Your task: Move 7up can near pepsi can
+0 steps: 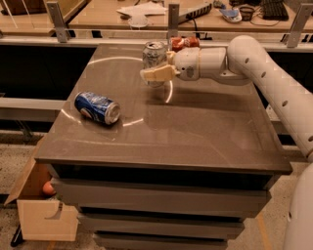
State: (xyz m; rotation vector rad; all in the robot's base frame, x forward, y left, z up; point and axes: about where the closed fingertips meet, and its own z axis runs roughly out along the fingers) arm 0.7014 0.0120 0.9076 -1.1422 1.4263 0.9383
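Note:
The 7up can (pixel 154 52), silvery with a silver top, stands upright at the back middle of the brown table (pixel 195 136). My gripper (pixel 152 70) reaches in from the right and is shut on the 7up can; one cream finger (pixel 157 74) crosses the can's lower front. The pepsi can (pixel 98 108), dark blue with silver ends, lies on its side at the table's left, well apart from the gripper and to its front left. I cannot tell whether the 7up can is lifted off the table.
A red can (pixel 184 43) lies at the table's back edge behind the gripper's wrist. An open cardboard box (pixel 44 210) sits on the floor at the lower left. A desk (pixel 146 12) with papers stands behind a railing.

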